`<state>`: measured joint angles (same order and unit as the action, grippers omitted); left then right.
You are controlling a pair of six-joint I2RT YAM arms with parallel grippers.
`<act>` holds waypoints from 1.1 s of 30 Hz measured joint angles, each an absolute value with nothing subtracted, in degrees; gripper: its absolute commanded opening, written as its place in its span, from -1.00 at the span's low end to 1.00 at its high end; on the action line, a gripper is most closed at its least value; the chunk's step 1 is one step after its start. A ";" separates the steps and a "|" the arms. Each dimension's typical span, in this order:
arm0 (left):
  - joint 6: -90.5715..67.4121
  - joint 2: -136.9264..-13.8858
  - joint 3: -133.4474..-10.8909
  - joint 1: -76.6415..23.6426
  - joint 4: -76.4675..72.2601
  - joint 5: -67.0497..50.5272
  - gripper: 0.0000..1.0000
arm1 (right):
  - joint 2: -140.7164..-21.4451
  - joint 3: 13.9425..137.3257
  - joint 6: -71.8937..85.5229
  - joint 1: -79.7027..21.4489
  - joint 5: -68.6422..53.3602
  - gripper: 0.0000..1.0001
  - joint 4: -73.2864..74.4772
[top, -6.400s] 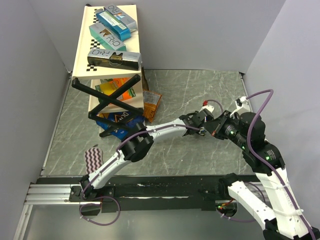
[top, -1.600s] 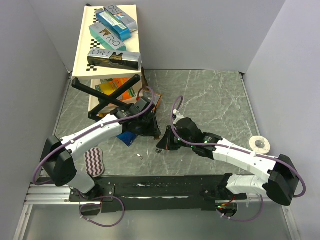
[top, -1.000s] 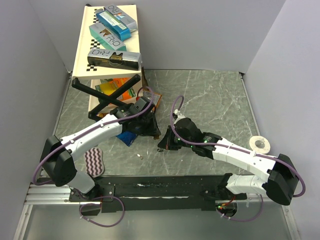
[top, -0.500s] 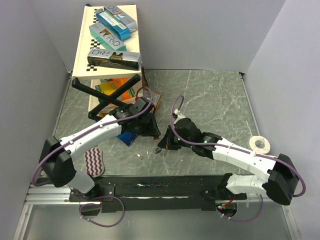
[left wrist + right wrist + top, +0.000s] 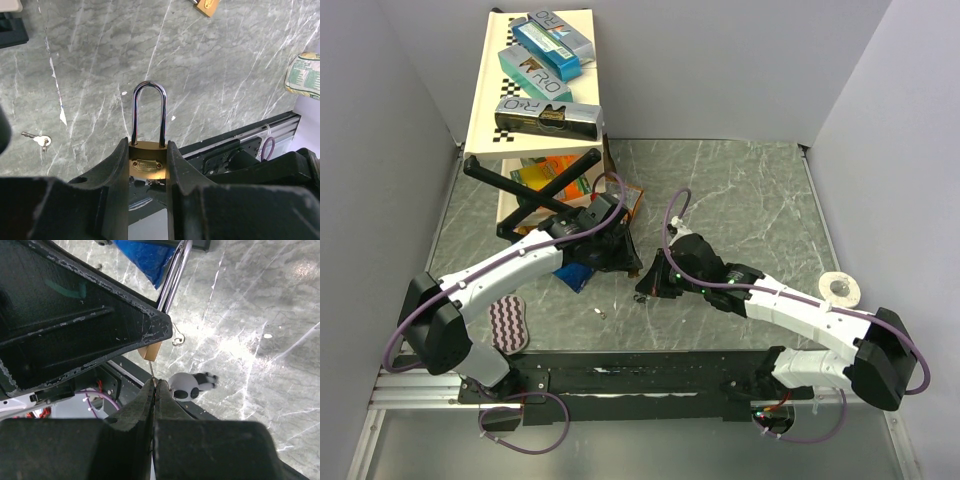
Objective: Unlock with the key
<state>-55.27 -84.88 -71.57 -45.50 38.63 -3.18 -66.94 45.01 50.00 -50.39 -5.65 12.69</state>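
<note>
My left gripper is shut on a brass padlock, with its silver shackle pointing away over the marble table. In the top view the left gripper meets my right gripper at the table's front middle. My right gripper is shut on the key. Only the key's thin blade shows, reaching up to the padlock's brass underside. The rest of the key is hidden between the fingers.
A second brass padlock lies farther out on the table. A lone small silver key lies near the front edge. A tape roll sits at the right. A box rack and snack packets stand at the back left. A striped cloth lies front left.
The right gripper has shifted slightly beside the left gripper over the last second. The left gripper stays put with the padlock.
</note>
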 measured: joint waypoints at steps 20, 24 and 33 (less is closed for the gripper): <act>-55.37 -84.23 -70.67 -45.19 37.74 -2.72 -0.98 | -67.72 45.01 50.85 -50.19 -5.37 -1.00 11.79; -55.51 -83.81 -70.48 -45.06 37.41 -2.63 -0.98 | -67.75 45.01 51.00 -50.22 -4.97 -1.00 11.29; -55.81 -83.72 -69.65 -44.91 37.26 -1.52 -0.98 | -69.93 45.76 50.98 -50.26 -5.21 -1.00 10.74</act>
